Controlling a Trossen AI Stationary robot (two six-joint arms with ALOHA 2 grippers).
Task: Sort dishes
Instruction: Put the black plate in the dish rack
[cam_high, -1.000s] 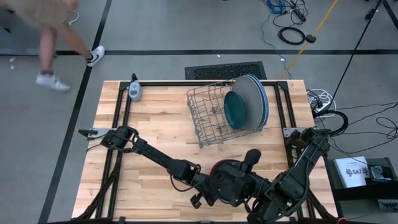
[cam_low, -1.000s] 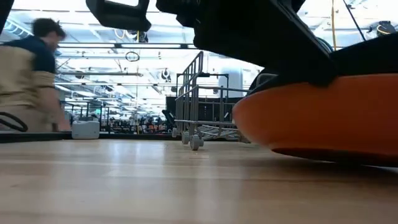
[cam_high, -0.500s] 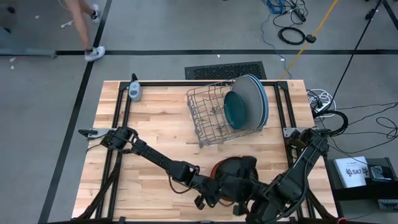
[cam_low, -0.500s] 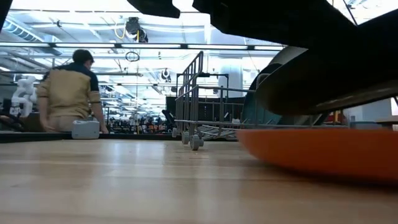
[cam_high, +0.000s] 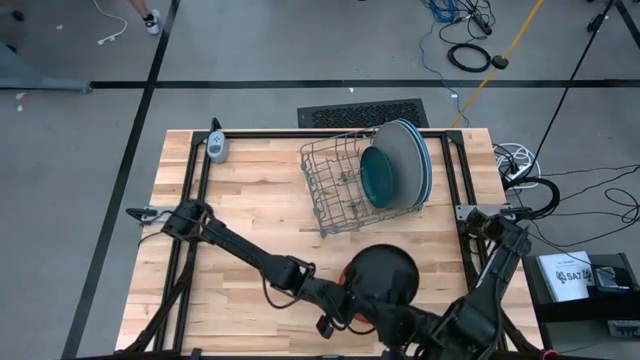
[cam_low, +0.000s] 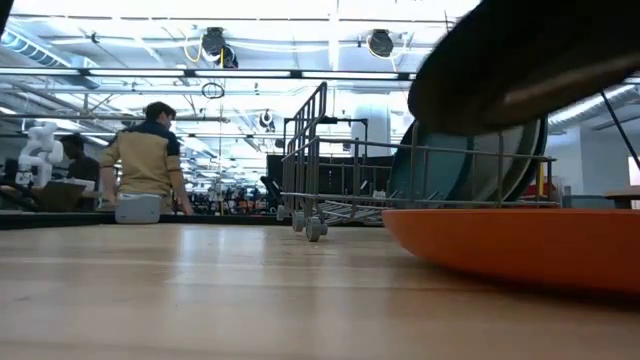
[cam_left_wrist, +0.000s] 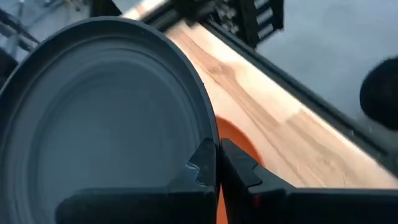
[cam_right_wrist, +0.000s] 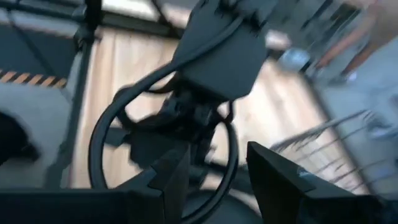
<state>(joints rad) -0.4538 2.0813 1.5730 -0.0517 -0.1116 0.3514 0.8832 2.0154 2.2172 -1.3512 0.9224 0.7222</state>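
Black plate (cam_high: 385, 275) hides most of the orange plate (cam_low: 520, 240)

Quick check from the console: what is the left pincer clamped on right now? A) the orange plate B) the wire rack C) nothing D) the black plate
D: the left pincer pinches the rim of the black plate, held above the orange plate on the table.
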